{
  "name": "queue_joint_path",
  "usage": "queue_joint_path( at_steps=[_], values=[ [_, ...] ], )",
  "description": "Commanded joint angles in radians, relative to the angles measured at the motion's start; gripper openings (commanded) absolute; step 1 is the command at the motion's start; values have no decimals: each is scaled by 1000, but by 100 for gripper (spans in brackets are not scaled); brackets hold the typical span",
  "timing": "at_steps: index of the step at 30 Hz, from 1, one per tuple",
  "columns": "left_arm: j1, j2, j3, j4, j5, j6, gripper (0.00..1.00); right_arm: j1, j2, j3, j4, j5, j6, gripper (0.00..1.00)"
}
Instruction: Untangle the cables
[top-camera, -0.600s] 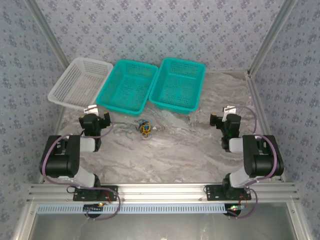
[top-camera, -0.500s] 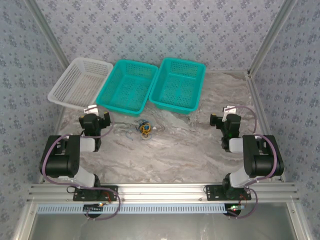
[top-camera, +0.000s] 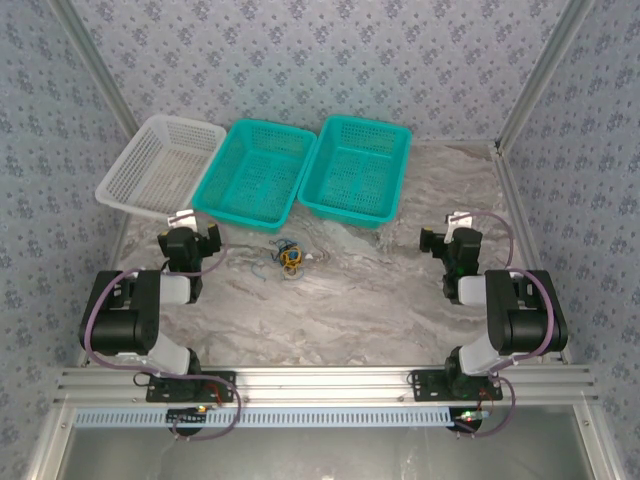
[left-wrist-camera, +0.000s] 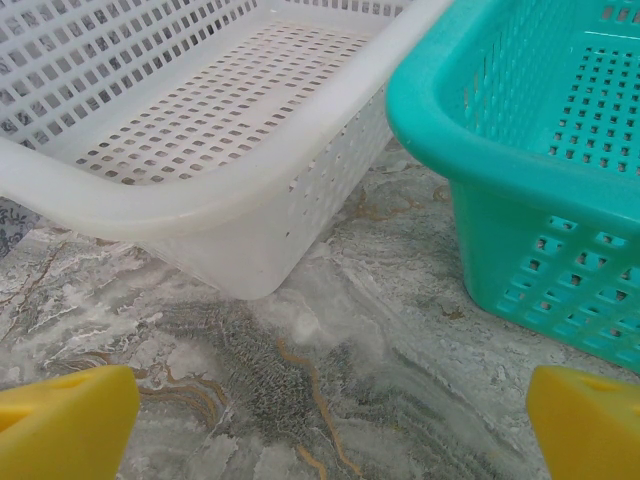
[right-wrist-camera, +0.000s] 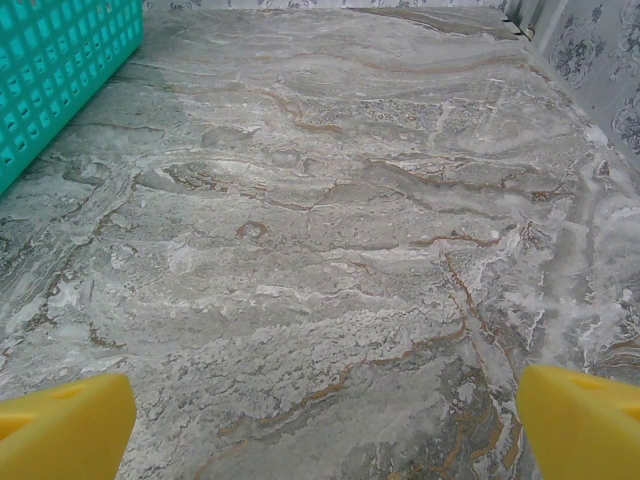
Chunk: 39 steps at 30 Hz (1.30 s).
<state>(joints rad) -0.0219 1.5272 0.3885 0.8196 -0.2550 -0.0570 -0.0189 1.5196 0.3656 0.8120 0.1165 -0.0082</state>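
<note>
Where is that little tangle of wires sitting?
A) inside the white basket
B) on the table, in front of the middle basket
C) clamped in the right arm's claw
B: the cables lie on the marble table just in front of the middle teal basket, outside every basket.

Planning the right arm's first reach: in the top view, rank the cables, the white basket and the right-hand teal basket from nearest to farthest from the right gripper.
1. the right-hand teal basket, just ahead and to the left of the right gripper.
2. the cables, further left, near the middle.
3. the white basket, at the far left.
</note>
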Motion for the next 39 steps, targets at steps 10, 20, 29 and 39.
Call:
queue_joint_path(
  at_steps=[10, 20, 29, 39],
  values=[
    [0, 5, 2, 36, -7, -5, 99, 0, -1, 8, 26, 3, 7, 100],
    [1, -41, -33, 61, -27, -17, 100, 2, -171, 82, -233, -22, -9, 100],
    [-2, -318, -40, -151, -110, -53, 99, 3, -367, 185, -542, 28, 126, 100],
    [-3, -520, 152, -743, -268, -366, 100, 19, -473, 352, -994, -9, 418, 100]
  ],
)
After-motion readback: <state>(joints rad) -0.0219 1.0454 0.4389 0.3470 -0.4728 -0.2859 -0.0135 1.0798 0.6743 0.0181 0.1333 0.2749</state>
